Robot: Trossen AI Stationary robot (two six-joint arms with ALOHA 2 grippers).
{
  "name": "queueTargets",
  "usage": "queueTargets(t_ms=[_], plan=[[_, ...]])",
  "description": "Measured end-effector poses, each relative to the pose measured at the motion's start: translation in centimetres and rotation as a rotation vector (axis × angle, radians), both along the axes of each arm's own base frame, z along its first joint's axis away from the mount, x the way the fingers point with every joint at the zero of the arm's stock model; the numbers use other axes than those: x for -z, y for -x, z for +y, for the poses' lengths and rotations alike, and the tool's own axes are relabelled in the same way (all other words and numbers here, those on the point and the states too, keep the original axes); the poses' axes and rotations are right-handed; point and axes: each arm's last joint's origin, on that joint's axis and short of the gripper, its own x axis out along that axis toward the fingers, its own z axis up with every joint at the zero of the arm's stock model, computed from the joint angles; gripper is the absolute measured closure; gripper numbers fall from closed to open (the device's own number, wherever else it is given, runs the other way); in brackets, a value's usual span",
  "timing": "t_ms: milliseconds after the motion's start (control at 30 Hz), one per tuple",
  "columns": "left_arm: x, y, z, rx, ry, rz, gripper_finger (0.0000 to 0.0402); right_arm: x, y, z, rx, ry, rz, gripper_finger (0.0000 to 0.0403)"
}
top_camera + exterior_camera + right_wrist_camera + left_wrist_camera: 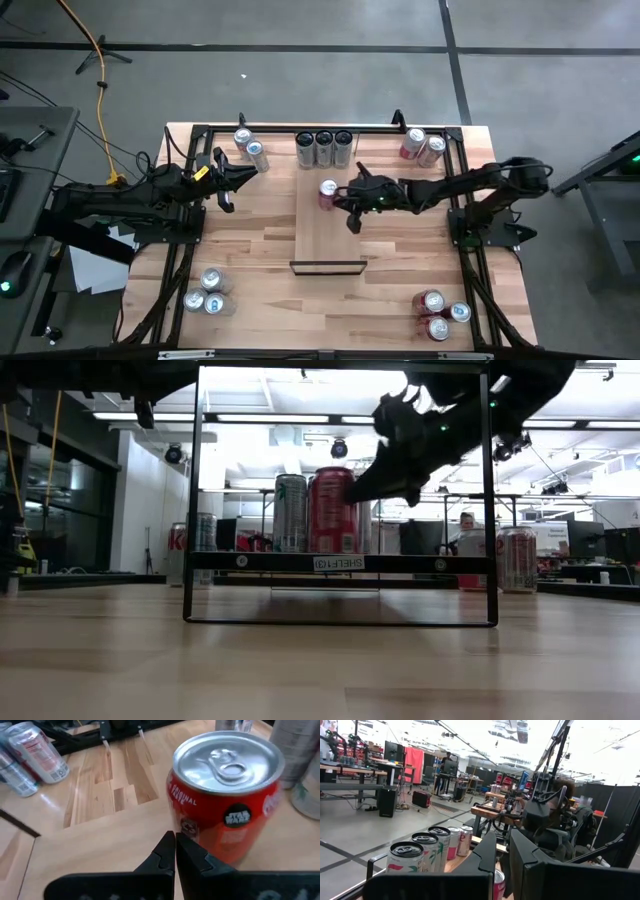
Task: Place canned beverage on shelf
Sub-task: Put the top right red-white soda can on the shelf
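A red can [328,192] stands upright on its base on the pale wood shelf [330,240], near the shelf's middle. It also shows in the right wrist view [225,795] and the low view [332,510]. Three silver cans [324,148] stand in a row at the shelf's far end. My right gripper [350,208] is shut, with its fingertips [175,842] right beside the red can's upper wall, on the can's right side. My left gripper [224,180] is open and empty over the table's left part. My right gripper's shut fingertips [169,845] point at a downward slant at the red can's upper side wall from the table's right. I cannot tell whether they touch the wall or stand just short of it. The can stands upright on the shelf.
Two cans [248,148] lie at the far left, two [422,146] at the far right. Three cans [205,295] are at the near left and three [438,312] at the near right. A black rail frame [190,240] runs around the table.
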Motion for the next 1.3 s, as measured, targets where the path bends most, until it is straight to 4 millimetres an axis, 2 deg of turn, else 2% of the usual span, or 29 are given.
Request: queueTargets(t_ms=[233, 467, 633, 867, 1300], plan=[[0.0, 0.0, 0.0, 0.000, 0.000, 0.000, 0.0401, 0.1, -1.5, -0.1, -0.001, 0.017, 0.009, 0.0403], [0.0, 0.0, 0.0, 0.000, 0.000, 0.000, 0.0399, -0.5, -0.9, -0.2, 0.001, 0.033, 0.039, 0.0403], [0.0, 0.0, 0.0, 0.000, 0.000, 0.000, 0.0399, -0.3, -0.5, -0.3, 0.078, -0.001, 0.075, 0.0403], [0.0, 0.0, 0.0, 0.000, 0.000, -0.001, 0.0398, -0.5, -0.6, -0.3, 0.177, 0.038, 0.051, 0.0403], [0.0, 0.0, 0.0, -0.001, 0.000, -0.001, 0.0398, -0.9, -1.2, -1.3, 0.202, 0.045, -0.042, 0.0403]])
